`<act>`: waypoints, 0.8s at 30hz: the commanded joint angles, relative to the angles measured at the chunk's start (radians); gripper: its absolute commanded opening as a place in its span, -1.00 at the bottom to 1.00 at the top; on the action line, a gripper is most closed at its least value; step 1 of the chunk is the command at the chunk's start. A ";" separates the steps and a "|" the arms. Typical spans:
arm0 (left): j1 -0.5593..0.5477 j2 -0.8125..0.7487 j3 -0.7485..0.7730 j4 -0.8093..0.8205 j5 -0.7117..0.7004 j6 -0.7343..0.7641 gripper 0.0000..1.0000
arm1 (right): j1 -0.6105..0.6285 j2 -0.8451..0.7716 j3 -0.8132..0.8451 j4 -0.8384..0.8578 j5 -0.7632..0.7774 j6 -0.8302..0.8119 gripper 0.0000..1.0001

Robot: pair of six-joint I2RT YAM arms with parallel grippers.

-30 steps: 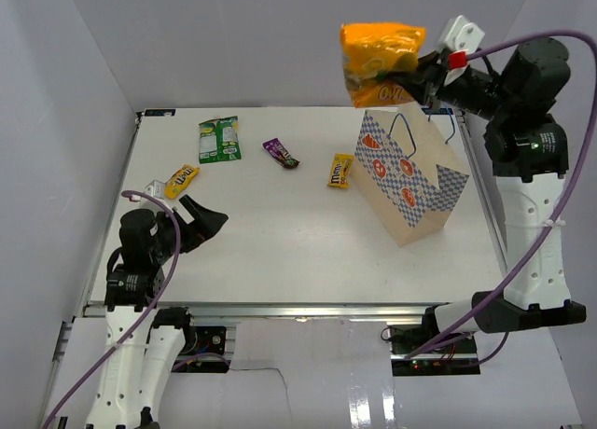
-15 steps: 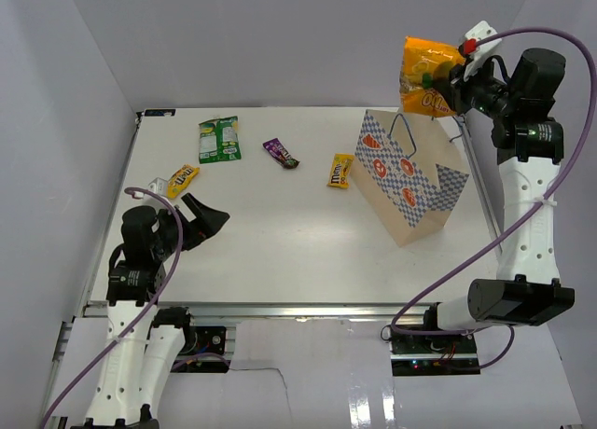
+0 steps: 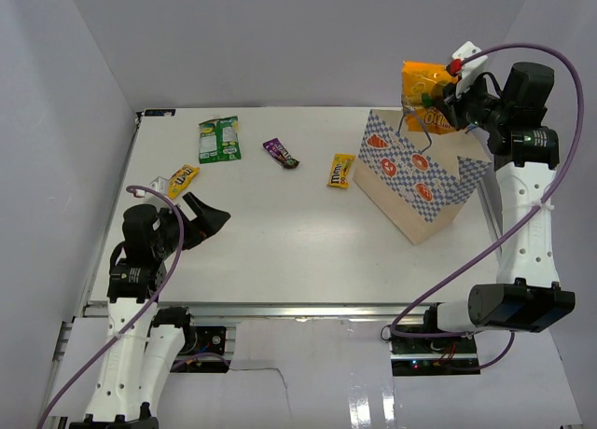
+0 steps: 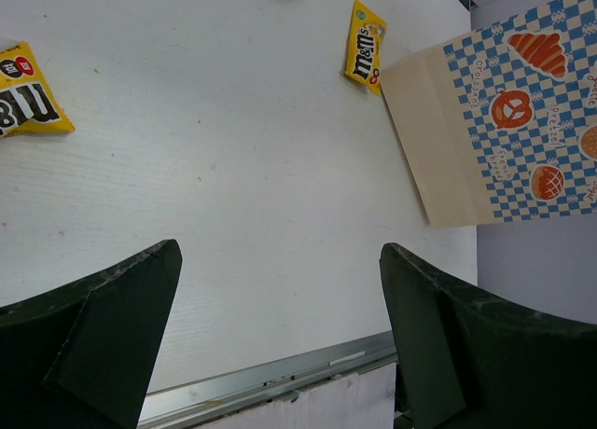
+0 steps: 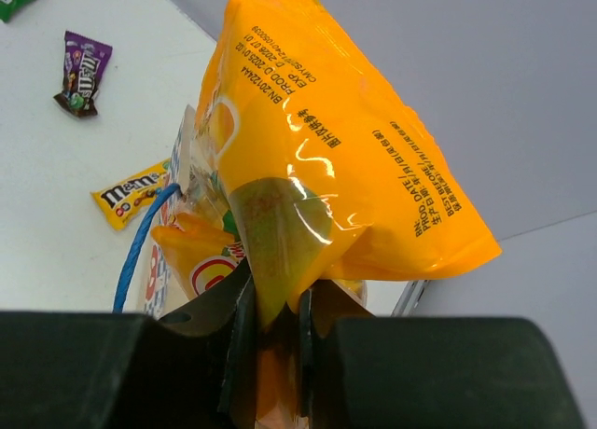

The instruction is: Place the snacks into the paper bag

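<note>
well, we see our right claw (image 3: 447,95) raised over the far right corner of the surface (image 3: 280,247), its two fingers pressed together on the bottom seam of the orange pouch (image 3: 422,86). in the right wrist view the crinkled foil is pinched flat between the dark pads, and the rest of the pouch fans out beyond them. from above, the pouch hangs over the far end of the paper bag (image 3: 420,182), its lower edge at about the level of the bag's open mouth; we cannot tell whether it touches the rim. a blue cord handle (image 3: 411,123) arches up just beside it.

the paper bag stands near the right edge of the surface, its checkered face turned toward the middle and a plain tan side toward the near edge.

our left claw (image 3: 207,213) hovers over the left side of the surface, about midway along it, fingers spread wide with nothing between them.

four packets lie flat on the surface. the green packet (image 3: 218,138) is close to the far edge on the left. the purple packet (image 3: 281,153) lies to its right. one yellow m&m's pack (image 3: 340,171) rests just beside the bag's left corner, and another yellow m&m's pack (image 3: 183,179) lies near the left edge, just beyond our left claw.
</note>
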 commanded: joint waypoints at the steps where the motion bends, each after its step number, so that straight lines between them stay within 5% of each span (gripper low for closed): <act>1: 0.002 0.003 0.006 0.019 -0.014 0.004 0.96 | -0.001 -0.063 -0.003 0.086 -0.017 -0.053 -0.84; 24: 0.002 -0.012 -0.010 0.023 0.003 -0.003 0.96 | 0.026 -0.067 0.152 0.202 -0.014 0.026 -0.85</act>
